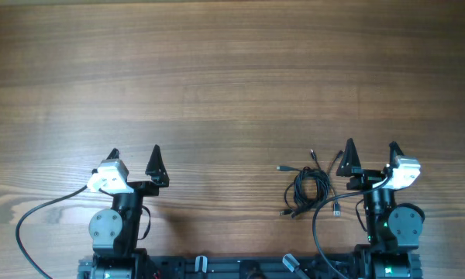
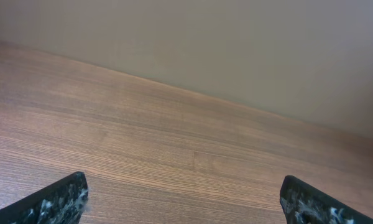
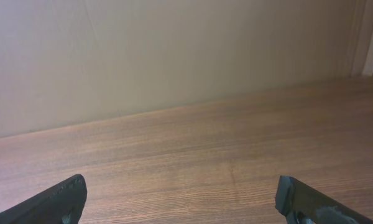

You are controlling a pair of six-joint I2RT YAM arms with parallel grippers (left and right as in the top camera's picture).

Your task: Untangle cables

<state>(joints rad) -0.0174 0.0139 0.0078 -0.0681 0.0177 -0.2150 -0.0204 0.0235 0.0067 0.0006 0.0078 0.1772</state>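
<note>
The cables (image 1: 310, 186) are thin black cords coiled in a small tangle near the table's front right, with plug ends sticking out to the left, top and bottom. My right gripper (image 1: 370, 148) stands open just right of the tangle, apart from it, with nothing between its fingers. Far to the left, my left gripper (image 1: 134, 150) is open and empty too. Both wrist views show only bare wood between the wide-spread fingertips (image 2: 56, 202) (image 3: 311, 202); the cables are out of those views.
The wooden table (image 1: 232, 70) stretches bare toward the back. A wall (image 3: 174, 56) rises behind its far edge. Thick black arm cables (image 1: 31, 225) loop by the arm bases along the front edge.
</note>
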